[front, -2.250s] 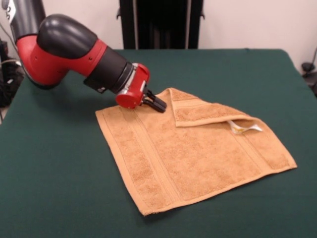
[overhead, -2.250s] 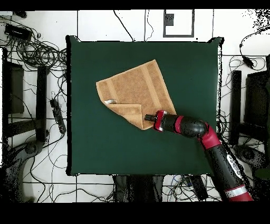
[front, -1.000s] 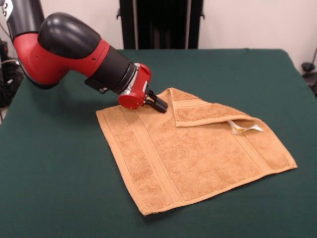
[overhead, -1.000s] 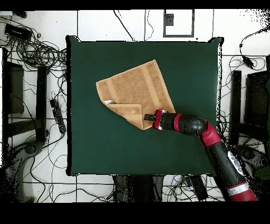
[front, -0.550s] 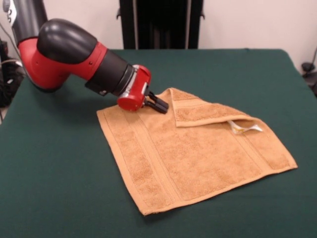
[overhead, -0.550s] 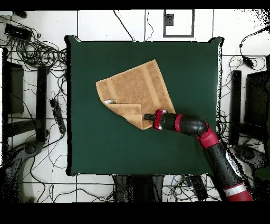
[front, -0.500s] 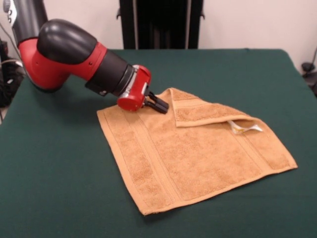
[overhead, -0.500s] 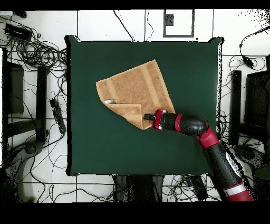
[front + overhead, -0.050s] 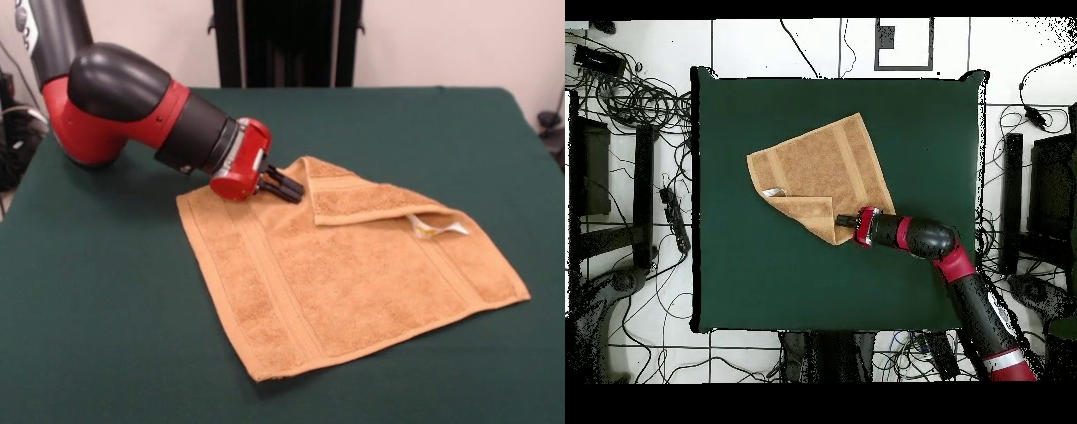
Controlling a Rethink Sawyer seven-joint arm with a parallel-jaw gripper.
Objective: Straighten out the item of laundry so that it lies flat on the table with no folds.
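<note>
The orange-tan towel, the item of laundry, lies spread on the green table. Its far corner is folded over onto itself as a triangular flap. A small white tag sticks out from under the flap's right end. My gripper lies low and nearly level, its tip at the flap's left edge and touching the towel. In the overhead view the gripper sits at the towel's lowest corner, beside the folded strip, with the tag at the left.
The table stretches well beyond the towel on every side. Cables, stands and dark equipment crowd the floor around it. A black frame stands behind the table's far edge.
The arm has crept a little to the right along the towel toward the folded flap. The towel's left corner has shifted slightly right with it. The fold itself looks the same.
</note>
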